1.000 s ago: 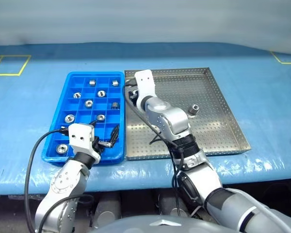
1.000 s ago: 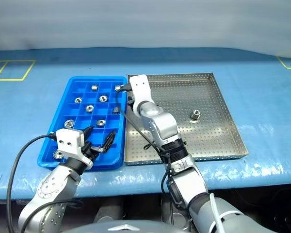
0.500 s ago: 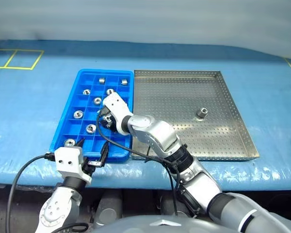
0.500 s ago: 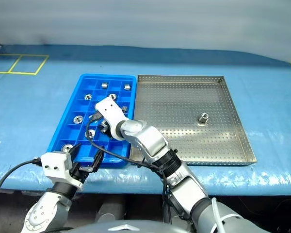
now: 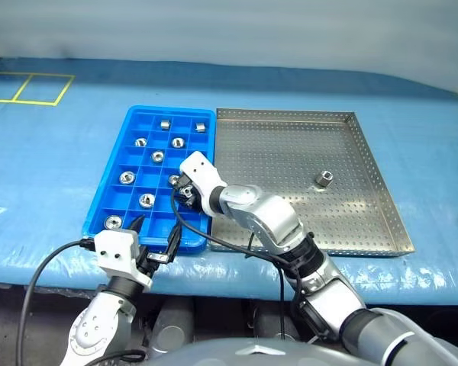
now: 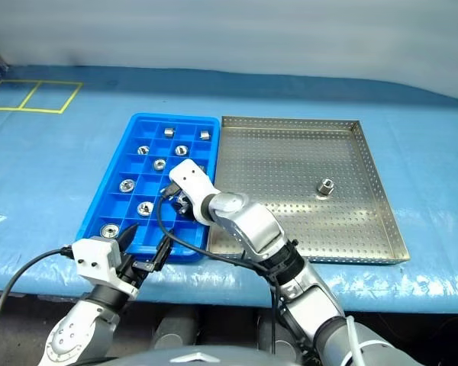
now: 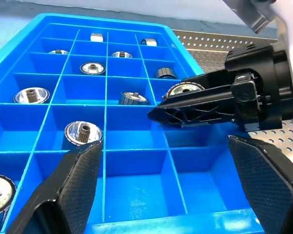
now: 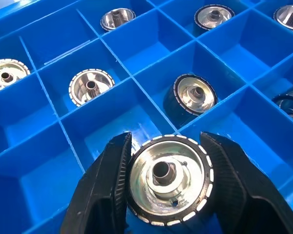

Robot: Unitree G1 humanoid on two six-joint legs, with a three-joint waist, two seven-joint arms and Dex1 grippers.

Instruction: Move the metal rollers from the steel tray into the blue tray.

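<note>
The left gripper (image 5: 154,242) hovered at the near edge of the blue tray (image 5: 112,204), fingers spread wide, nothing betw. them.

In the blue tray, approx. nine rollers already sat one per compartment, e.g. a roller (image 5: 126,178) in the left column, most in the far and left cells. Several near cells were free.

The right gripper (image 8: 166,181) was low over a cell on the right side of the blue tray, near the middle of its length. Both fingers (image 8: 105,192) were still at the rim of a roller (image 8: 168,176), its flat face with the centre hole turned to the wrist camera. So it was releasing this roller into an empty cell; I judged the drop under way.

Further right, the steel tray (image 5: 382,198) lay just beside the blue one. One last roller (image 5: 324,180) stood on the perforated floor, toward the right rim, well apart from both grippers.

Handling, as I judge: the rollers look solid metal, stiff, rather heavy for their size, polished and so slippery. They can roll if put on the side. Best hold is across the outer rim, w/ both fingers opposite, as was done here.
</note>
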